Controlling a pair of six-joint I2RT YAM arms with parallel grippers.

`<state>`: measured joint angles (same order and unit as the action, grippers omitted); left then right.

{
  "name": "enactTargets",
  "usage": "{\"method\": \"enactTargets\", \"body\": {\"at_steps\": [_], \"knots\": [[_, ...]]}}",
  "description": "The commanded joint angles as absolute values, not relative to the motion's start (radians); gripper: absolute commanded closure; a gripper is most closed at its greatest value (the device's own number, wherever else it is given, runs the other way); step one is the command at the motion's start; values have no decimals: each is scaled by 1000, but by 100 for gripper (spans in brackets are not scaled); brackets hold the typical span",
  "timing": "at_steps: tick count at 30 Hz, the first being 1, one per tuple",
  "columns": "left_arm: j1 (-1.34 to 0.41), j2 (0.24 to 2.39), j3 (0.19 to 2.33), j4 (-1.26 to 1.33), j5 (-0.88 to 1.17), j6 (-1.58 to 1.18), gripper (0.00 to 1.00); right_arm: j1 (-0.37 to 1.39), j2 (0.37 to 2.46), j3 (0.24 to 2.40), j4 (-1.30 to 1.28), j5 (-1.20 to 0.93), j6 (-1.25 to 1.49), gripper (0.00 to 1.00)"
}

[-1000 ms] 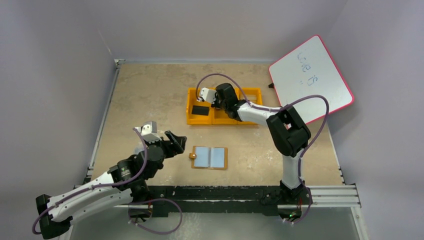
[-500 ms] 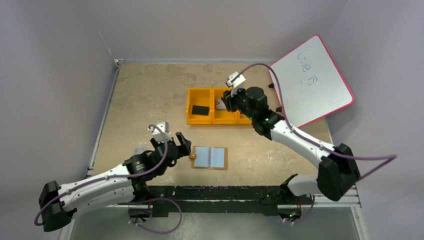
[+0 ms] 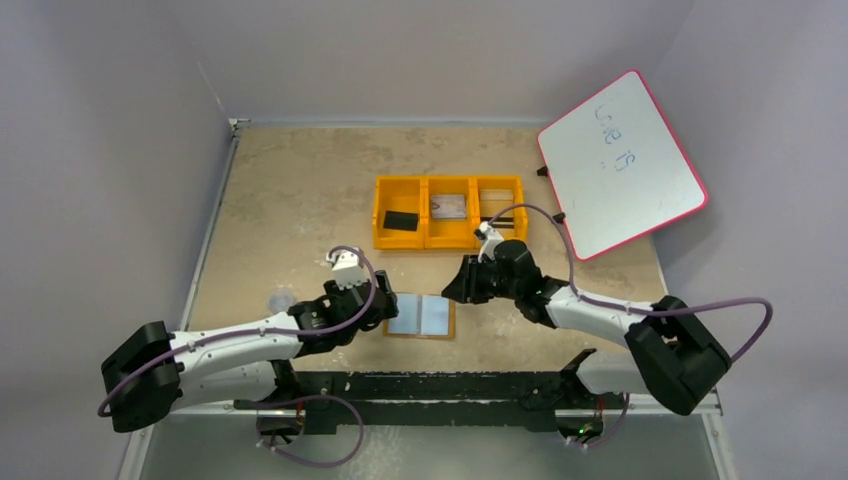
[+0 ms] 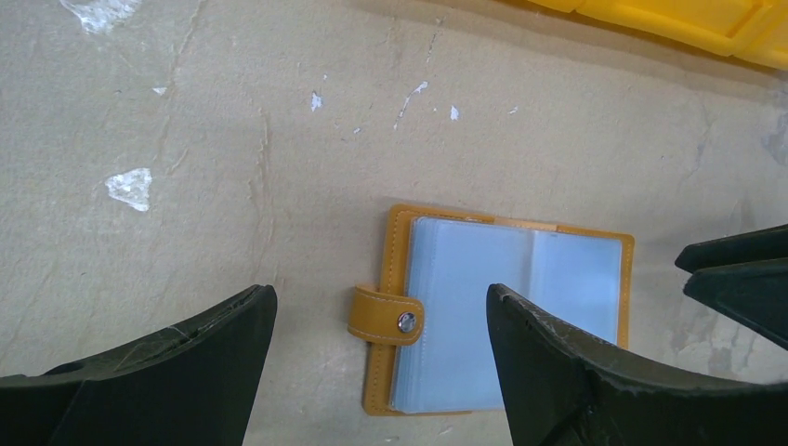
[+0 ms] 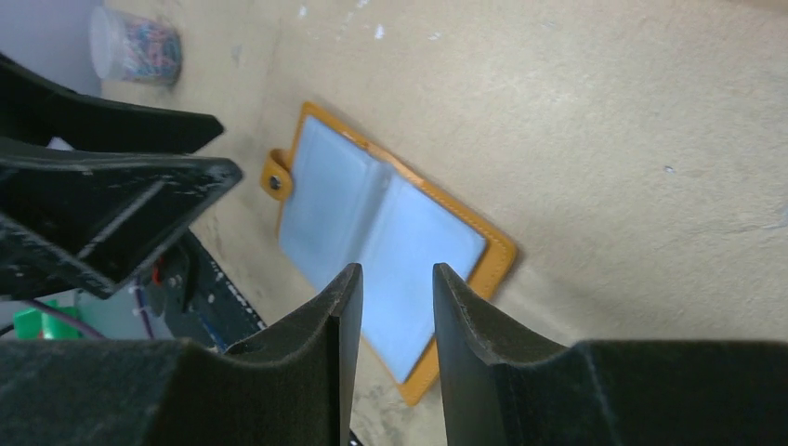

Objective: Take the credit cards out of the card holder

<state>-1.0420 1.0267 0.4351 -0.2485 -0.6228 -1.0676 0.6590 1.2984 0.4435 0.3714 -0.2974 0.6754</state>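
Note:
The card holder (image 3: 420,315) lies open and flat on the table, with a tan rim, pale blue pockets (image 4: 506,307) and a stud tab (image 4: 390,316) on its left edge. I cannot tell whether the pockets hold any cards. My left gripper (image 3: 378,305) hovers wide open over the tab (image 4: 381,295). The right gripper (image 3: 455,285) hangs above the holder's right half (image 5: 397,274), open by a narrow gap, with nothing in it. One pale credit card (image 3: 450,205) lies in the orange tray's middle compartment.
The orange three-compartment tray (image 3: 425,240) stands behind the holder, with a black block (image 3: 400,220) in its left bin. A pink-edged whiteboard (image 3: 620,165) leans at the back right. A small clear cup (image 5: 135,42) stands left of the holder.
The right arm swung from the tray down to the holder's right side, its jaws parted slightly and a card now shows in the middle bin. The left gripper moved right, up to the holder's tab.

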Motion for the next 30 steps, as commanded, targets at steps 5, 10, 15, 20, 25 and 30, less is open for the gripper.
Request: {"method": "enactTargets", "body": {"at_steps": [5,10,15,20,25,30], "knots": [[-1043,1063,469,-220,-620,-1133,18,671,1221,451,364,-316,736,63],[-1042,1073,461,-187,-606,-1138,19,675,1243,453,383,-330,739,63],[-1043,1079,425,-123,-578,-1136,20,719,1239,468,332,-319,758,63],[-1042,1087,422,-108,-553,-1121,22,756,1223,443,315,-268,794,63],[-1042,1111,431,-133,-542,-1115,25,767,1289,457,287,-237,810,63],[-1042,1128,426,-151,-548,-1128,26,768,1342,465,251,-204,806,63]]}}
